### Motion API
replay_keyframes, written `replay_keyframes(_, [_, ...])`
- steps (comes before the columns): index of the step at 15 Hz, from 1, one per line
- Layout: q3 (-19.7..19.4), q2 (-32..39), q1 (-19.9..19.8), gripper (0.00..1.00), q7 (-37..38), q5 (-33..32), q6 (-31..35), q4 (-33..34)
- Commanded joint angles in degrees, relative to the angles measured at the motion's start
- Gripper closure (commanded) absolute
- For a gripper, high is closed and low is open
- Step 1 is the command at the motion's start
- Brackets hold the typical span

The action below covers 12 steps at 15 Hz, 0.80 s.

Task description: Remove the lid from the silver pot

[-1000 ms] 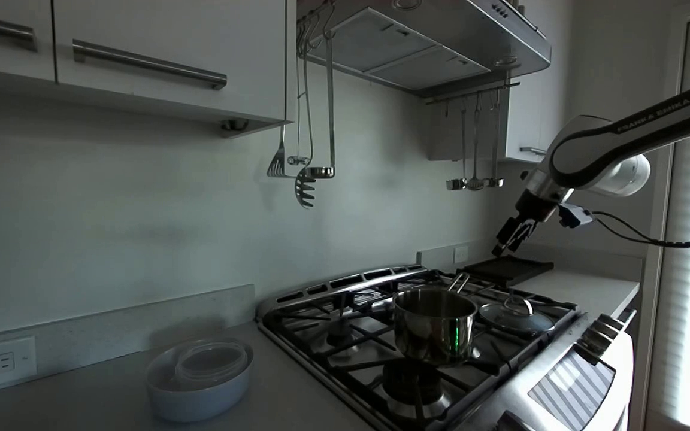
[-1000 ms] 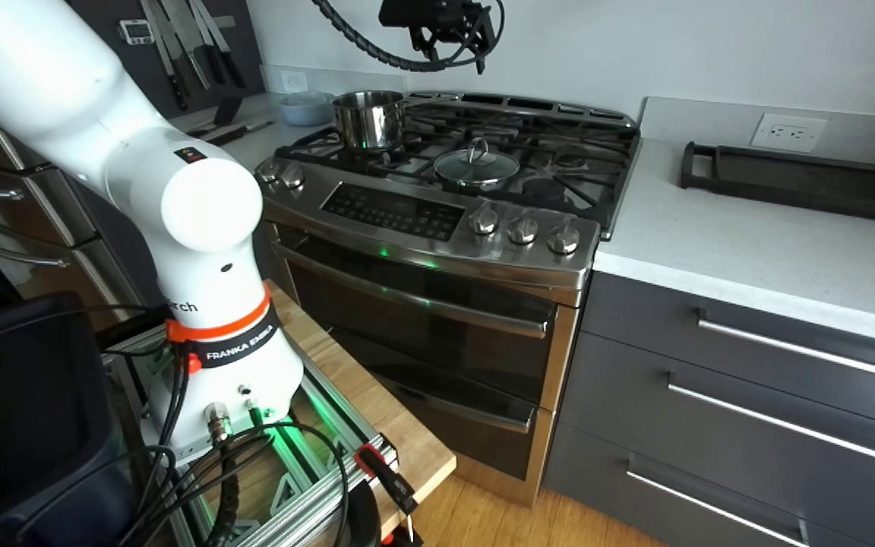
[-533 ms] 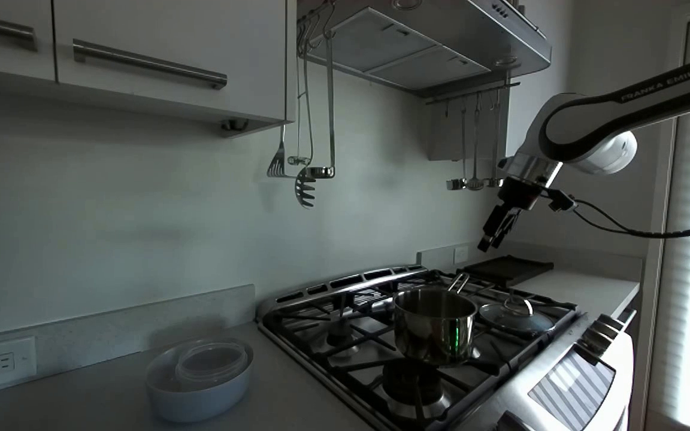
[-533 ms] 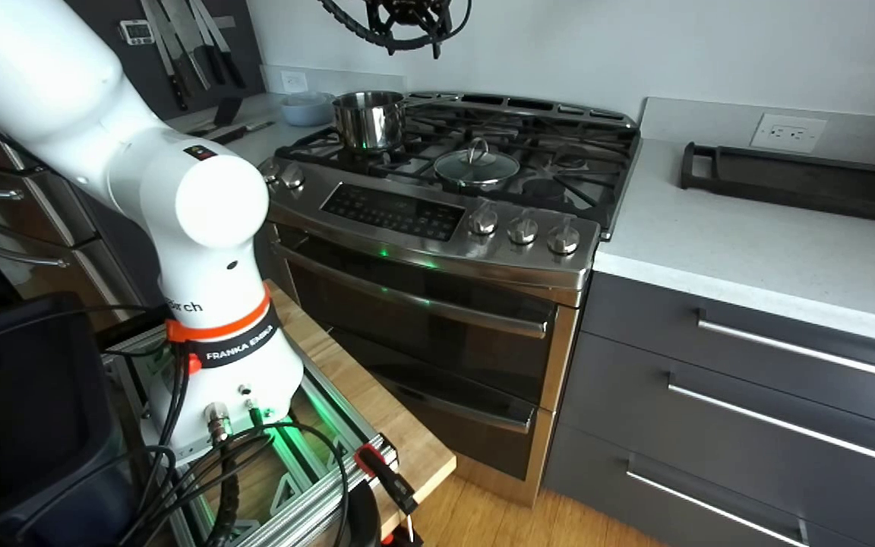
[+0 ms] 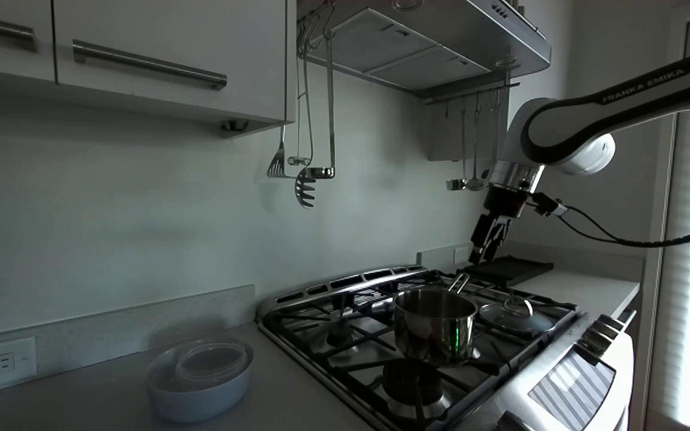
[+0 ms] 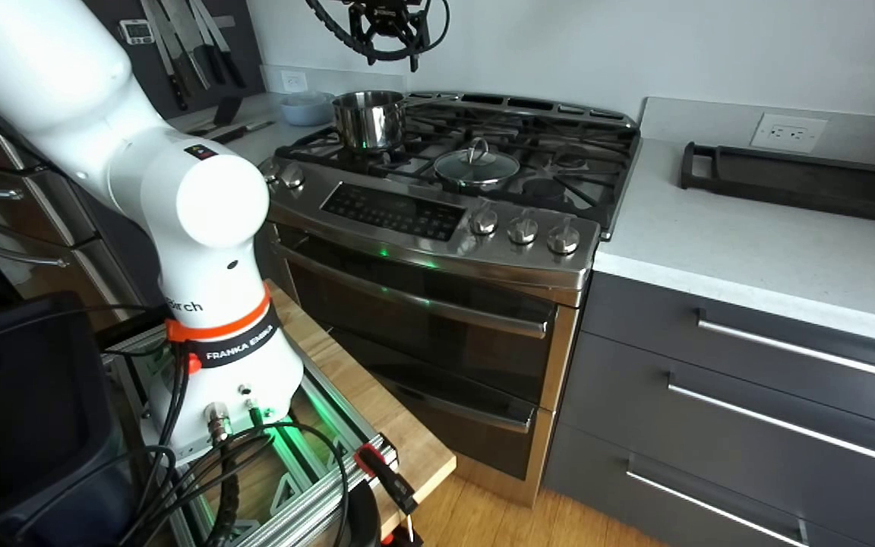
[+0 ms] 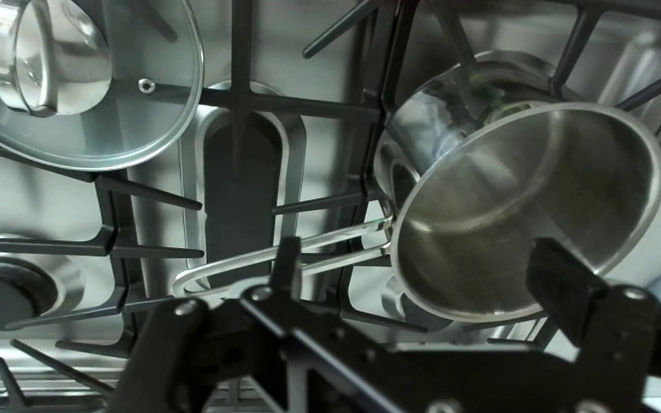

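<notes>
In an exterior view, your gripper (image 5: 481,257) hangs in mid-air, tips down, above and to the right of the silver pot (image 5: 433,329). The pot stands upright on the stove (image 5: 516,383) with its mouth uncovered. Farther right on the stove lies the lid (image 5: 516,318), off the pot; at lower left sits a white dish stack (image 5: 200,395).

In an exterior view with the robot's base (image 6: 232,395) in front, the lid rests flat on the stove, to the right of the pot and apart from it. Your gripper is at the top edge, high over the stove and touching nothing.

In the wrist view, the fingers (image 7: 557,287) are spread wide and clasp nothing. The bare inside of the pot shows at right; its long handle (image 7: 342,234) passes behind the left-hand finger, how far below you cannot tell. That handle sets the pot's long axis, pointing left and slightly down here. The lid, upper left and cut off by the edge, is round with no long axis; its loop handle (image 7: 3,57) faces up and seems to run from top to bottom of the view.

The removal looks finished; the next move likely calls for lowering the open fingers to grasp the pot's long handle.
</notes>
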Motion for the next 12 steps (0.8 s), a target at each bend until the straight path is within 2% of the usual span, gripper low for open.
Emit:
replay_keyframes(1, [0.81,0.04,-0.45,0.00,0.75,-0.20,0.15,-0.08])
replay_keyframes(7, [5.68,2.04,-1.32,0.00,11.11,-3.39,1.59,-0.31])
replay_keyframes(12, [8.02,4.82,-1.77,0.00,18.30,-6.40,0.67,-0.23])
